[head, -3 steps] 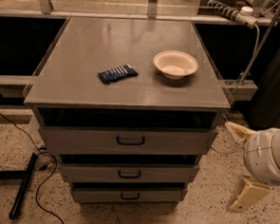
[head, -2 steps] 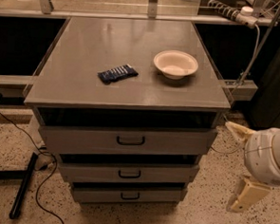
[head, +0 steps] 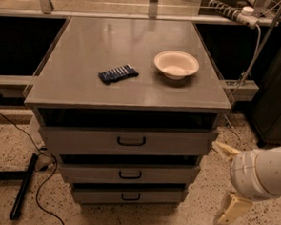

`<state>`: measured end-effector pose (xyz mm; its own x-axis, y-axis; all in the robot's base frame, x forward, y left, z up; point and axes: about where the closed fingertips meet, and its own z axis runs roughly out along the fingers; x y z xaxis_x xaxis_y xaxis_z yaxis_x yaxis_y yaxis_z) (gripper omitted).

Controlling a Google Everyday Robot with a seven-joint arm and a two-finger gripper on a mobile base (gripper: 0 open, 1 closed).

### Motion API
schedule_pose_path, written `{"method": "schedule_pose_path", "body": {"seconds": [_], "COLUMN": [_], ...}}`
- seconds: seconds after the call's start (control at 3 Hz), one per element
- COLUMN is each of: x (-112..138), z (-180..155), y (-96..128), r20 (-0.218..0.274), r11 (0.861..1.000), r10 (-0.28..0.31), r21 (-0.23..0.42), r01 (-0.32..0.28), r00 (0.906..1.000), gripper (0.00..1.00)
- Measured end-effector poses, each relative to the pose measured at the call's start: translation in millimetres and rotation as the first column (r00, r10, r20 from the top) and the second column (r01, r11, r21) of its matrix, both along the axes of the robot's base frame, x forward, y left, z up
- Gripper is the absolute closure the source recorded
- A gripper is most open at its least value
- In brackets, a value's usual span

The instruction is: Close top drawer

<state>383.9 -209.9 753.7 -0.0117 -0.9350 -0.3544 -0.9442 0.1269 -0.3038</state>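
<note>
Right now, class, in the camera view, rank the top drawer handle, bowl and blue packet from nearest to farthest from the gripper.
The gripper hangs open, low right, before the cabinet.
1. top drawer handle, on the cabinet front
2. bowl, right side on top
3. blue packet, left of the bowl

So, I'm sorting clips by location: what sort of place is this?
Probably a robotics lab or workshop: a grey three-drawer cabinet on a speckled floor, loose black cables beside it, and the robot's cream gripper open at lower right.
</note>
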Motion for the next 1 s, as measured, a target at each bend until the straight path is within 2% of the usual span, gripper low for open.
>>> {"method": "schedule_pose_path", "body": {"seconds": [0.33, 0.67, 1.0], "x": [-1, 1, 4], "z": [-56, -99, -131], "y": [-5, -11, -16], "r20": [0.005, 0.03, 0.045], "r11": [0.998, 0.992, 0.979], "r10": [0.005, 0.007, 0.003], "r21": [0.063, 0.125, 0.202], "r01": [-0.006, -0.01, -0.012], "r00": [1.0, 0.9995, 0.999], "gripper": [0.0, 0.0, 0.0]}}
